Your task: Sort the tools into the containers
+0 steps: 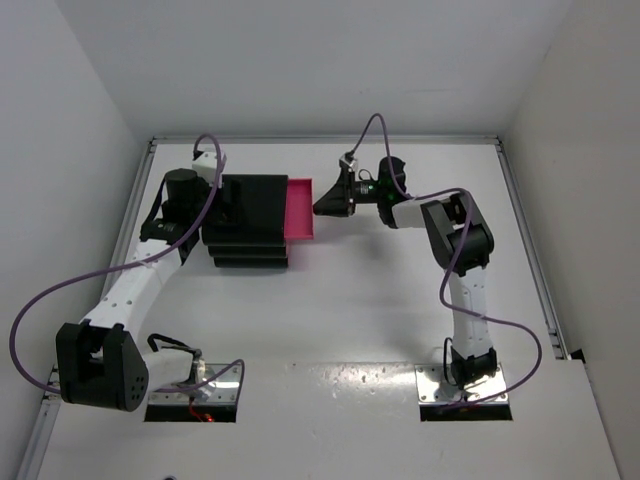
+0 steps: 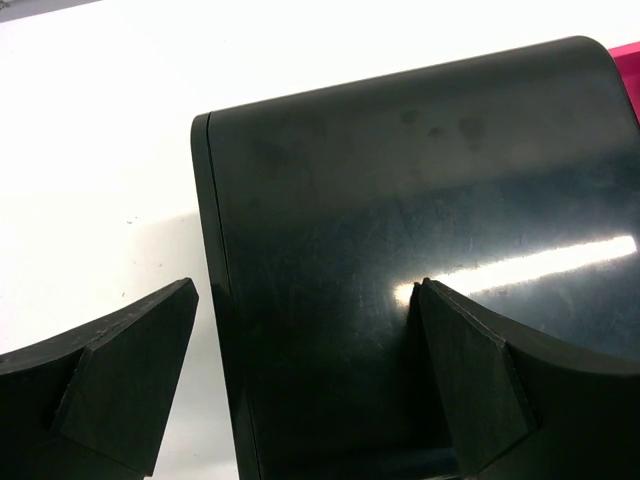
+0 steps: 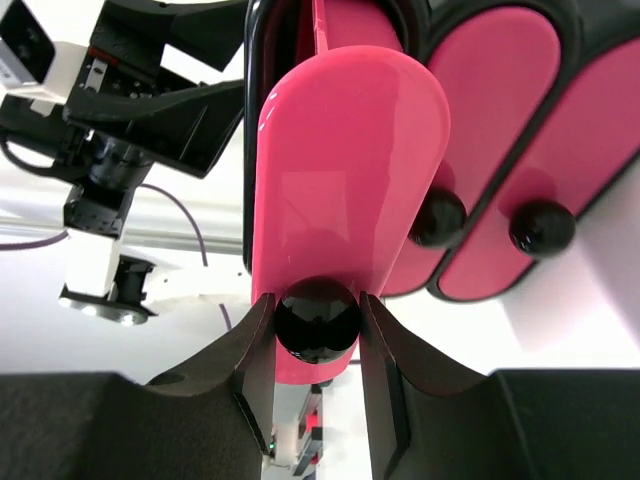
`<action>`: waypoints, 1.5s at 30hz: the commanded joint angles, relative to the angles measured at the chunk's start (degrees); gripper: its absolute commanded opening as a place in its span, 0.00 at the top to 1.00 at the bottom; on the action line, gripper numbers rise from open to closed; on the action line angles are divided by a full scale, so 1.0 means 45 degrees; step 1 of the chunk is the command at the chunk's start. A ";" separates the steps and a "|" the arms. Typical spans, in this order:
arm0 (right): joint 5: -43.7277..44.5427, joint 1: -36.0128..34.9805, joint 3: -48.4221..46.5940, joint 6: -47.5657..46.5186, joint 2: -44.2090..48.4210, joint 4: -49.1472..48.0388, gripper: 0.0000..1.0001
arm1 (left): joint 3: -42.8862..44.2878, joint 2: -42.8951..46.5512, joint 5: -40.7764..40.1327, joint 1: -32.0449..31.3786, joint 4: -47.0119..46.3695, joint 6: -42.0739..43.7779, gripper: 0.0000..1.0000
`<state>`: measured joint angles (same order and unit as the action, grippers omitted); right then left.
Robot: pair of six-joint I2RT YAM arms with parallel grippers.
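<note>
**Top drawer – pull axis check**

The black cabinet (image 1: 245, 220) sits left of centre. My left pincer (image 2: 305, 290) is wide open, one finger over the cabinet's top and one off its side, gripping nothing. The top pink drawer (image 1: 300, 208) juts partly out toward my right pincer (image 3: 316, 305) – the slide axis runs straight along that wrist. This pincer is half-closed, clamped on the drawer's round knob (image 3: 317, 322). No tools are in view.

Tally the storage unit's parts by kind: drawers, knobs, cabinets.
Pink drawers: 3 (one pulled out, two shut)
Black knobs: 3
Black cabinet: 1
Total: 7
</note>
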<state>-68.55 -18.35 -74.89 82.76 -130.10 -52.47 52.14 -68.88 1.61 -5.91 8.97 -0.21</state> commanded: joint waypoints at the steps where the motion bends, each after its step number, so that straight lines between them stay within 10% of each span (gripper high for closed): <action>1: -0.0352 0.0424 0.0411 -0.0247 0.0708 -0.0742 0.88 | -0.0415 0.0014 -0.0611 0.0103 0.0975 0.0105 0.00; 45: -0.1309 0.2281 0.2813 -0.0598 0.0767 -0.1641 0.91 | -0.0532 -0.0103 -0.0728 0.0103 0.0741 0.0105 0.00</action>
<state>-74.24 -8.21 -63.18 81.65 -127.90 -57.45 51.40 -68.75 0.16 -5.91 7.46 -0.69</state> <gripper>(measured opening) 0.338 0.997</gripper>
